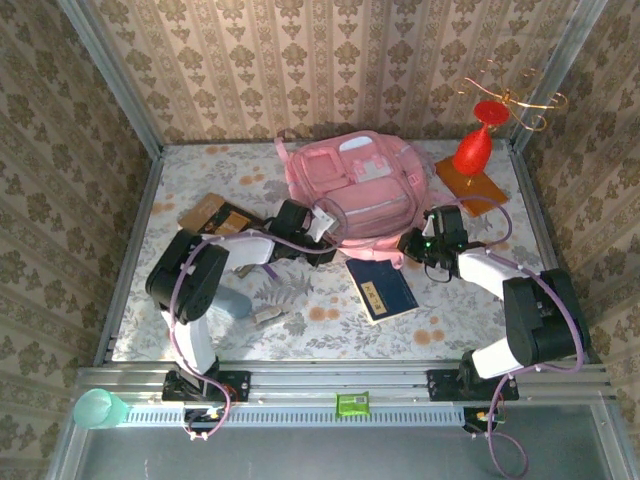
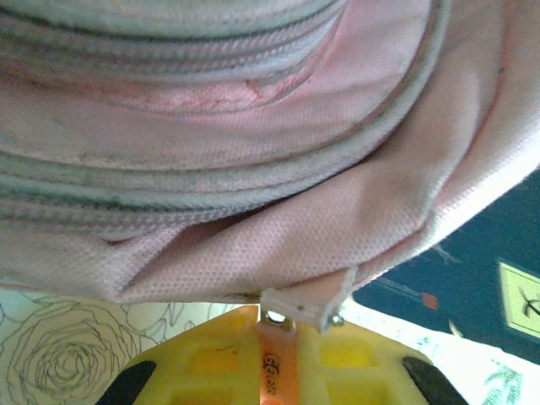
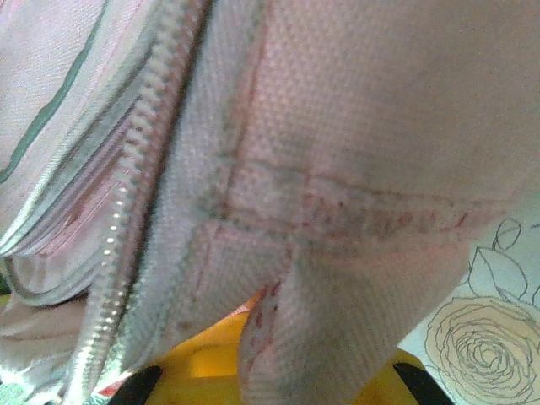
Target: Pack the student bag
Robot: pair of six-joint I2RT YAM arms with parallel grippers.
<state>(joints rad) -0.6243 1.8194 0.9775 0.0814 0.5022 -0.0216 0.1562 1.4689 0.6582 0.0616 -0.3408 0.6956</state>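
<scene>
The student bag (image 1: 350, 185), a large pink backpack, lies at the back middle of the table. My left gripper (image 1: 322, 228) is at its near left corner. In the left wrist view the yellow jaws (image 2: 272, 325) are shut on an orange-pink zip pull (image 2: 275, 363) that hangs from a metal ring under the bag's fabric edge (image 2: 253, 253). My right gripper (image 1: 415, 243) is at the bag's near right corner. In the right wrist view it (image 3: 266, 337) is shut on a fold of pink bag fabric (image 3: 337, 329) beside a zip (image 3: 135, 211).
A dark blue book (image 1: 381, 290) lies just in front of the bag, between the grippers. A brown notebook (image 1: 215, 215) lies at the left. A red stand (image 1: 472, 150) on an orange board stands at the back right. A small object (image 1: 265, 316) lies near the left arm.
</scene>
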